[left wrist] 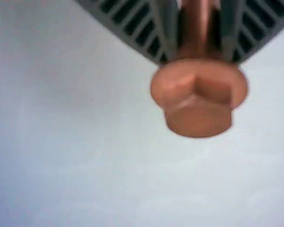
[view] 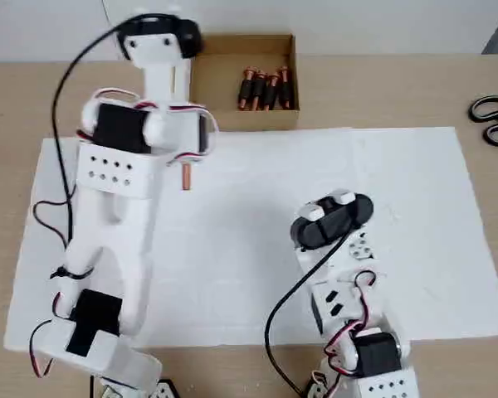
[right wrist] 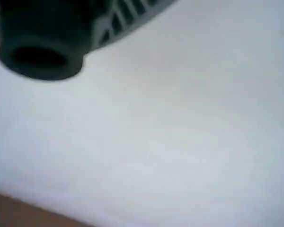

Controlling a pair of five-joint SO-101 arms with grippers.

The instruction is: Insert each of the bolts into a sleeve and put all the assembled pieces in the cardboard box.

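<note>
On my left, the left end effector (left wrist: 199, 47) is clamped on a copper bolt (left wrist: 197, 101), its grey ribbed fingers (left wrist: 166, 33) pressed to either side of the shank. The hex head points down, above the white sheet (view: 249, 274) that covers the table (view: 17, 99) (from the high view the bolt hangs clear of the paper, just in front of the box's near left corner). At the back edge of the sheet is the cardboard box (view: 220, 79), with four assembled pieces (view: 266, 89) lying side by side against its right wall. Further right, the right end effector (right wrist: 61, 23) is closed on a black sleeve (right wrist: 38, 59), which is raised off the sheet with its open bore showing. A pair of scissors (view: 492, 118) lies on the bare table at the far right edge, well apart from everything else.
</note>
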